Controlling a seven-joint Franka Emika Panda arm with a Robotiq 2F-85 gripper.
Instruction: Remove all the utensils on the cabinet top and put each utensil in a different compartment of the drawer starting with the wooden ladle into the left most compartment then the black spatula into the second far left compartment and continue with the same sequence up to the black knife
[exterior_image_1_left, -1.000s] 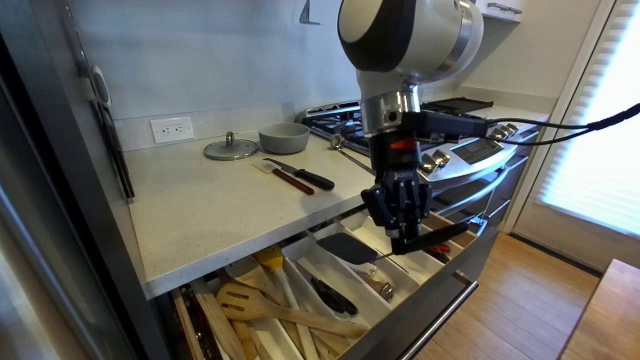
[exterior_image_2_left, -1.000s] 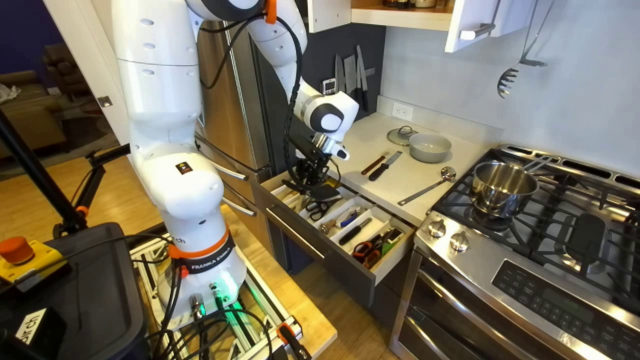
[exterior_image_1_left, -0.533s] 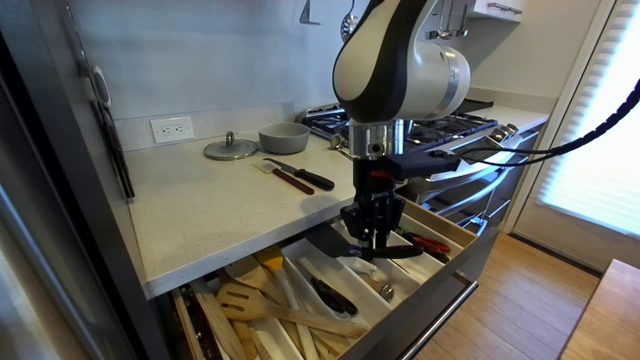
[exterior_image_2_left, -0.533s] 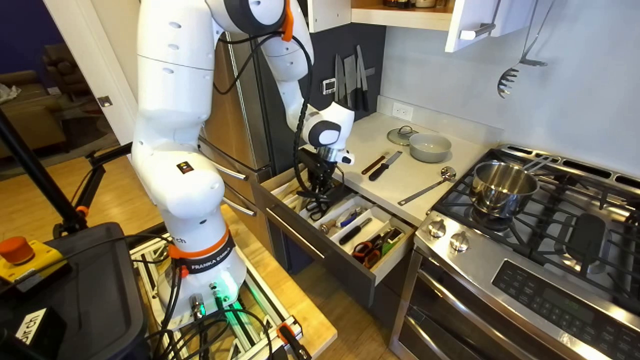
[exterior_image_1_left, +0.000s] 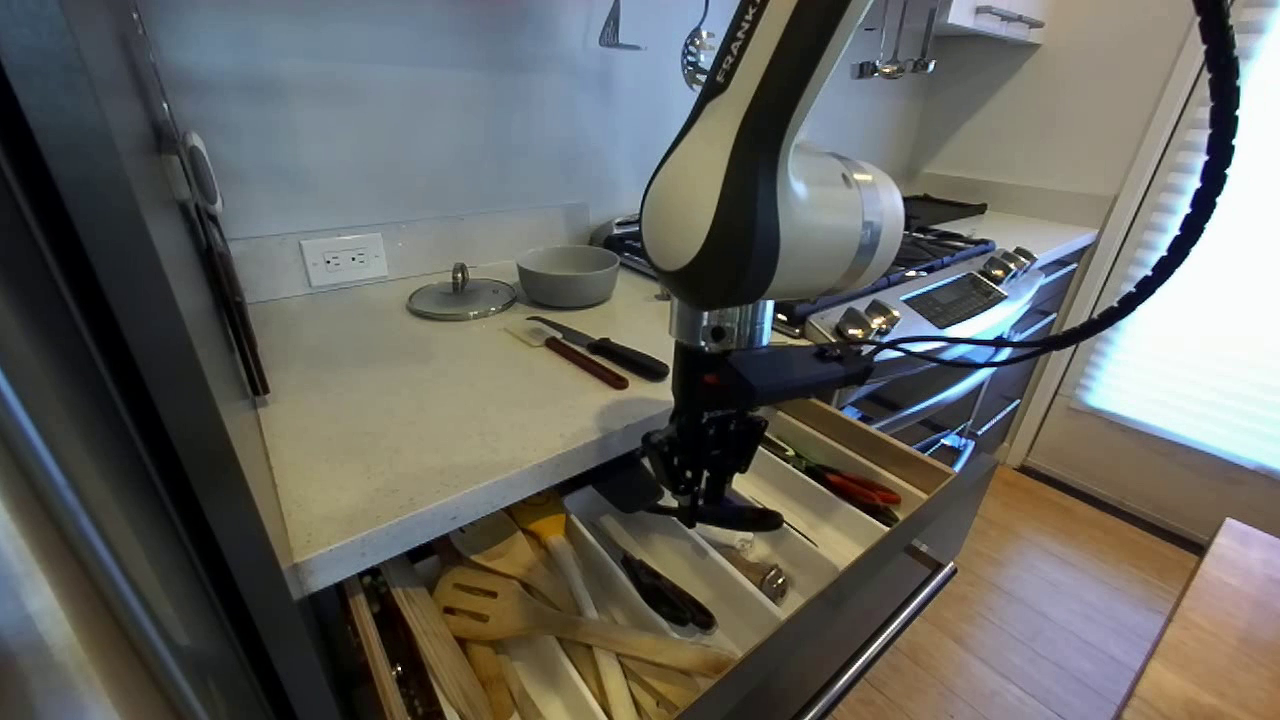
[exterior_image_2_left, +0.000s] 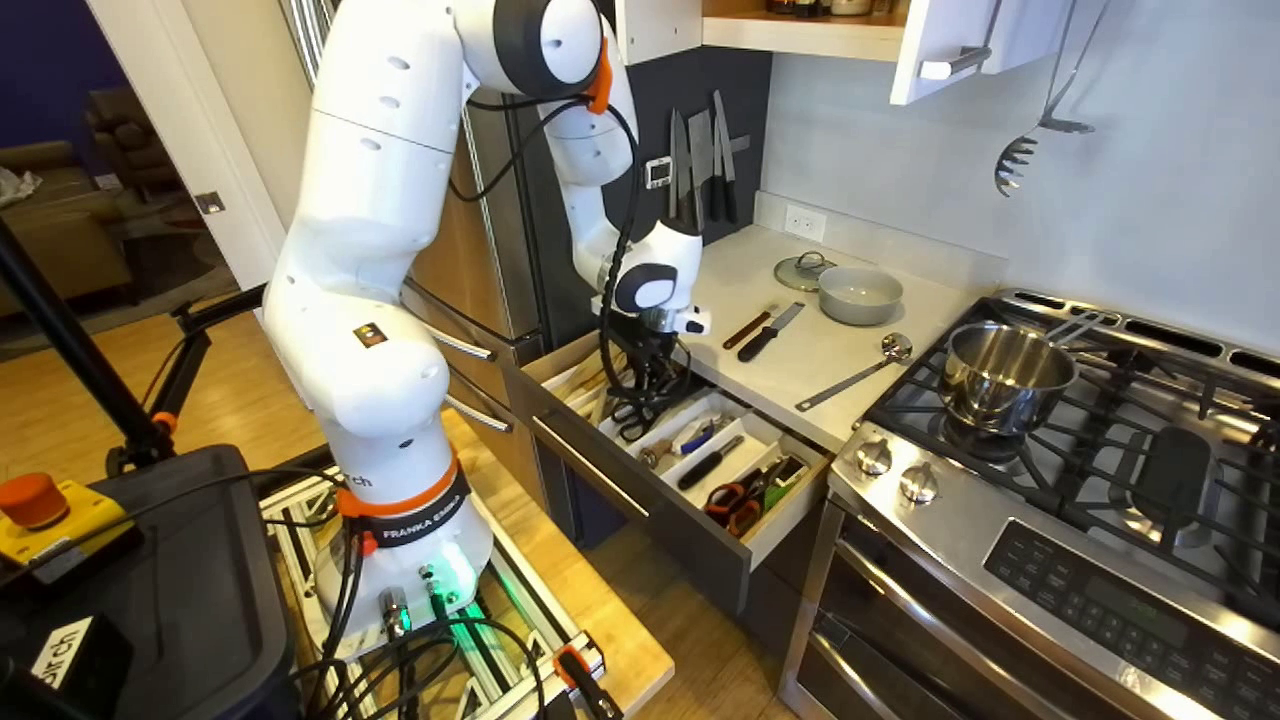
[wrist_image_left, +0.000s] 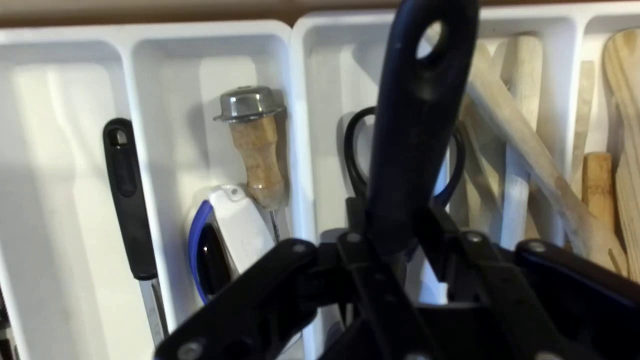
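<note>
Over drawer (exterior_image_1_left: 840, 630), black spatula (wrist_image_left: 407, 135) (1 hole).

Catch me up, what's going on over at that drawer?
The robot arm holds the black spatula by its handle in its pincer, over the open drawer. In the wrist view the handle passes above the compartment with the scissors. It isn't let go yet. The black-handled knife, red-handled utensil and metal ladle lie on the countertop, not yet put away.
</note>
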